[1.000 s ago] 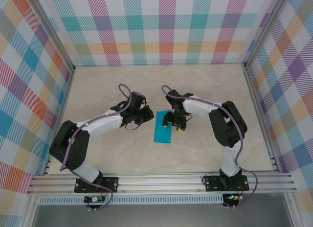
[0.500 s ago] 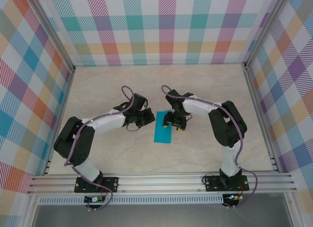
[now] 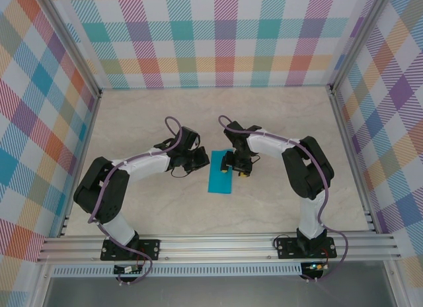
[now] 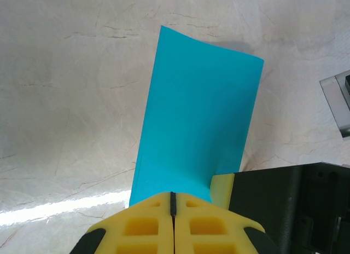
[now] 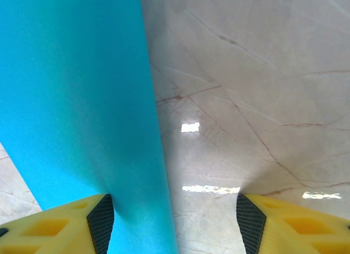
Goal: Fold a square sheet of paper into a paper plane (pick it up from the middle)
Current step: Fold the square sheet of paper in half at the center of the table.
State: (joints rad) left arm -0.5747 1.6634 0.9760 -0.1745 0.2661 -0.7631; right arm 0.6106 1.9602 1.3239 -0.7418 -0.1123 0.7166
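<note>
The square sheet of paper (image 3: 218, 180) is teal-blue and lies on the table as a narrow rectangle, apparently folded in half. My left gripper (image 3: 200, 161) is shut, with its yellow tips (image 4: 173, 198) at the sheet's (image 4: 199, 117) left long edge. I cannot tell whether they pinch it. My right gripper (image 3: 231, 167) stands open low over the sheet's far right part. In the right wrist view the gripper (image 5: 175, 215) has one finger (image 5: 100, 218) over the paper (image 5: 76, 100) and the other (image 5: 249, 218) over bare table. A paper plane is out of view.
The beige marble-look table (image 3: 277, 115) is walled by checked panels on three sides. Aluminium rails (image 3: 218, 244) run along the near edge by the arm bases. In the left wrist view the right gripper's black body (image 4: 290, 205) sits close beside my left fingers.
The left arm has swung slightly, bringing its shut gripper a little closer to the paper's left edge. The right arm and the paper look unmoved.
</note>
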